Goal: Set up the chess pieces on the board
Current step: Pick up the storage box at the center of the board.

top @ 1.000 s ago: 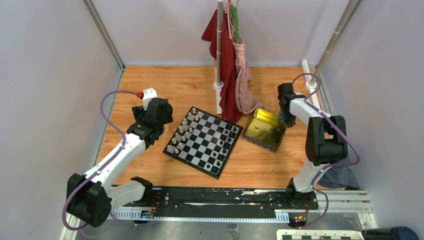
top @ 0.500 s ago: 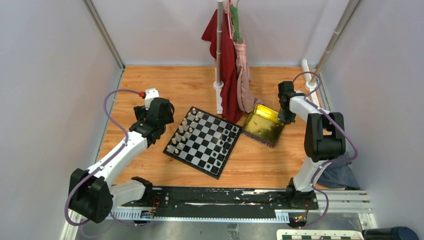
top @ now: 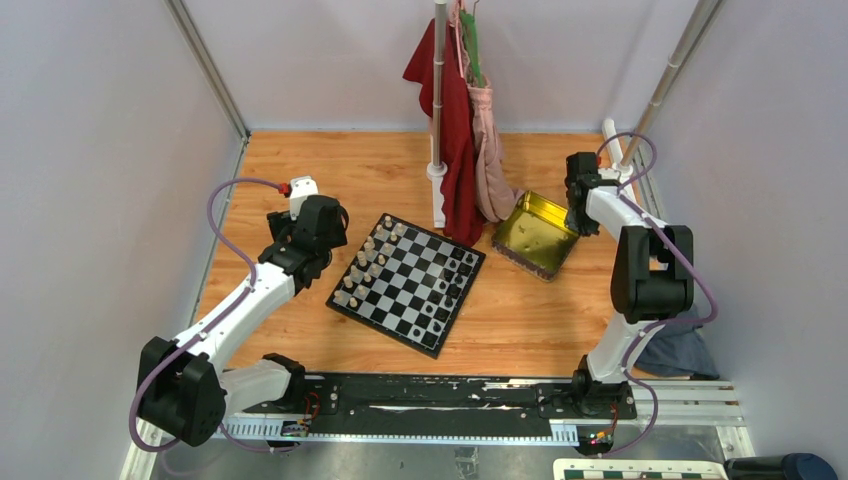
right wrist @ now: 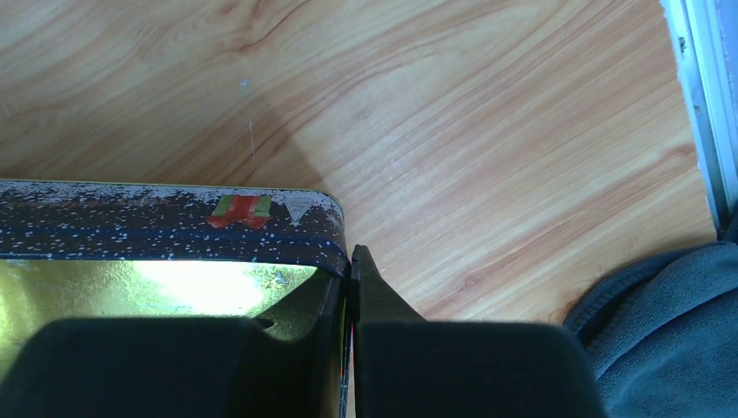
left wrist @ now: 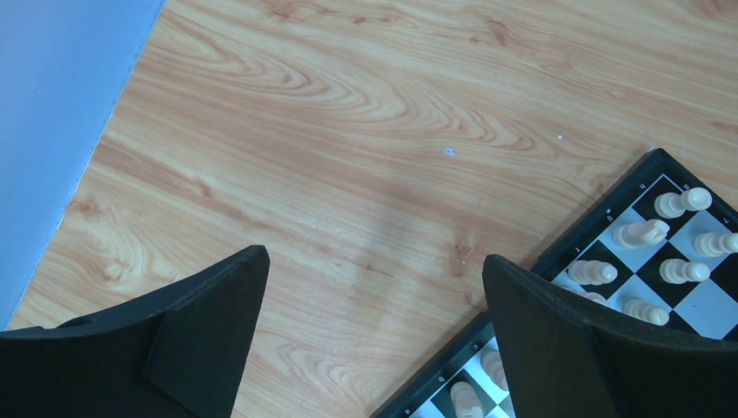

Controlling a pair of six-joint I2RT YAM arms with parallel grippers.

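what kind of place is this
Most likely a robot lab cell: plain walls box in a wooden tabletop, the left arm and right arm are bolted to a rail, and props are staged, a chessboard and a gold tin.

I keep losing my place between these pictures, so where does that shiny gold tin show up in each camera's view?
Top external: the gold tin is right of centre, beside the chessboard, its right edge pinched by the right gripper.
Left wrist: not in it; only table and a chessboard corner.
Right wrist: lower left, its speckled wall clamped in the gripper.
Shared landmark: the wooden tabletop, in all three.
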